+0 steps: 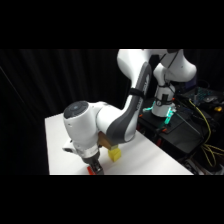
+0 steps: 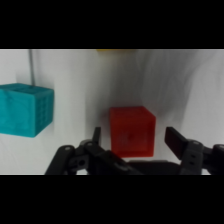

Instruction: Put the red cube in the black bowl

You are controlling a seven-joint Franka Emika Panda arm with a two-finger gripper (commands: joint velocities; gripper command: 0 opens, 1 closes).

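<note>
Black curtains back the white desk (image 1: pixel 60 145), where the white arm's gripper (image 2: pixel 134 140) hangs low near the front edge. Its two black fingers (image 2: pixel 176 140) are spread, and the small red-orange cube (image 2: pixel 132 131) sits on the desk between them, touching neither. A teal cube (image 2: pixel 26 109) rests apart to one side; a yellow cube (image 1: pixel 115 155) lies just beside the arm.

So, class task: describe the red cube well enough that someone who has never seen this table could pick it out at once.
Find the white table, then the gripper lowered near its front edge. The red cube sits on the table between the gripper's open fingers. The teal cube stands apart to one side, outside the fingers; only the cube between them is red.
</note>
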